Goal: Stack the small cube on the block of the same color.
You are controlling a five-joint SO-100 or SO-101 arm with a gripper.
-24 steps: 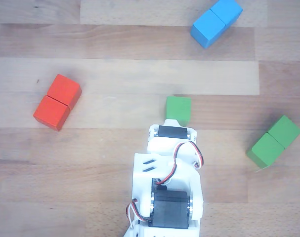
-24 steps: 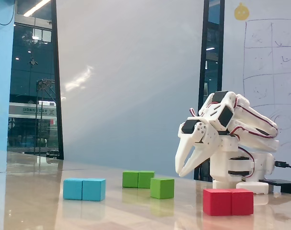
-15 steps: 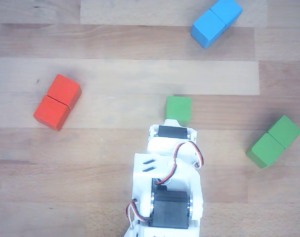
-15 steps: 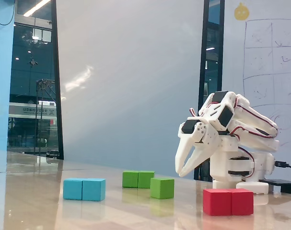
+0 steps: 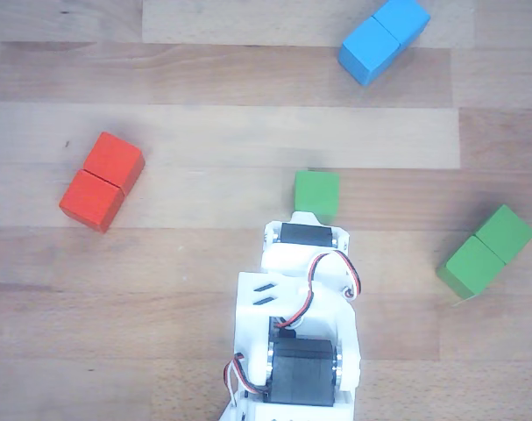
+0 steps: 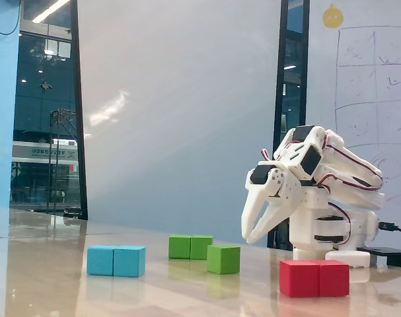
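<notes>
The white arm is folding low over the wooden bench (image 5: pixel 160 351), its pincer (image 6: pixel 248 236) hanging tilted downward above the surface in the fixed view. The two fingers are standing closed together with nothing between them, so the pincer is shut and empty. The small cube (image 5: pixel 316 195) is sitting on the bench just ahead of the arm's front edge in the other view; in the fixed view the cube (image 6: pixel 223 259) is lying to the left of the pincer tips and lower than them, apart from them. The green double block (image 5: pixel 485 251) is lying on the bench well to the right of the cube in the other view, its seam running across its middle, and nothing is resting on top of it. In the fixed view that block (image 6: pixel 190 247) is appearing just behind and left of the cube. A red double block (image 5: pixel 102 181) is lying at the left of the other view, and a blue double block (image 5: pixel 384 39) is lying near the top edge, both clear of the arm
</notes>
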